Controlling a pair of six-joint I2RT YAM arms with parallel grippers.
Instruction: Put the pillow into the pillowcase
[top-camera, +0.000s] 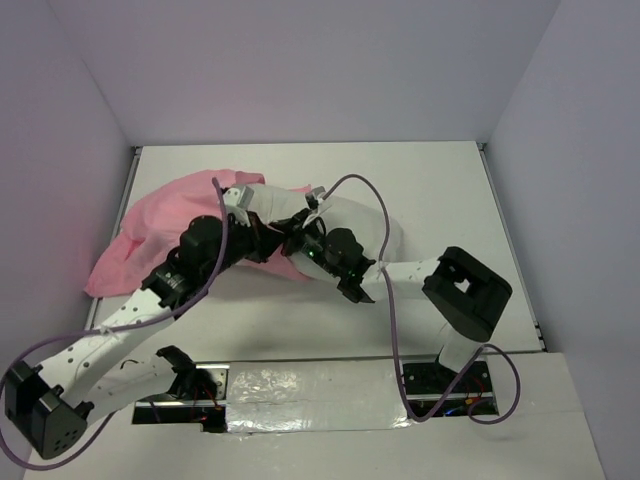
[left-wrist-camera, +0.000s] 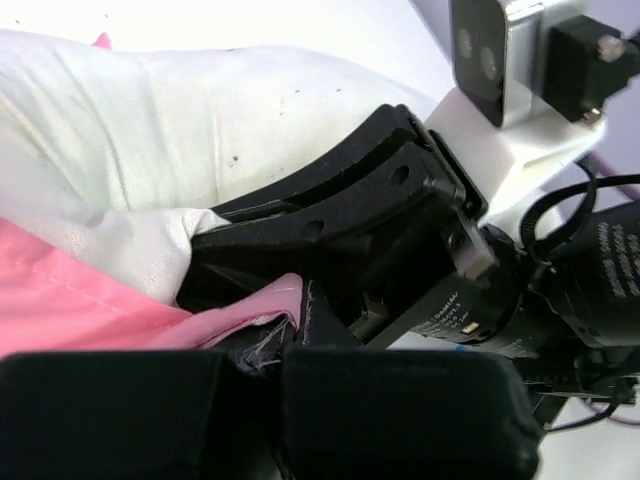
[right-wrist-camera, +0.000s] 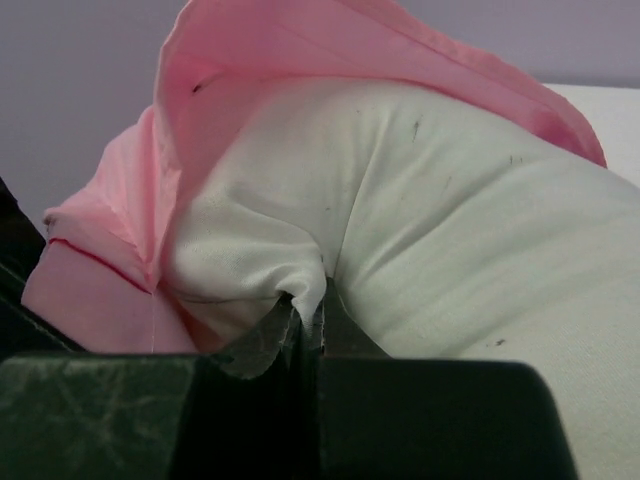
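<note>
Left gripper (left-wrist-camera: 272, 352), right gripper (right-wrist-camera: 308, 325), both seemingly clamped

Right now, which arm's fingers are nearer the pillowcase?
Left. The left fingers are shut on the pillowcase at its edge; the right fingers pinch the pillow just beside the pink opening.

Small white print on the black motor housing (left-wrist-camera: 445, 312) seems to read "DAMIAO".

right gripper (right-wrist-camera: 305, 322): closed on a pinch of the pillow (right-wrist-camera: 450, 250) | pillowcase (right-wrist-camera: 270, 50): pink, draped over the pillow's top and left side
</note>
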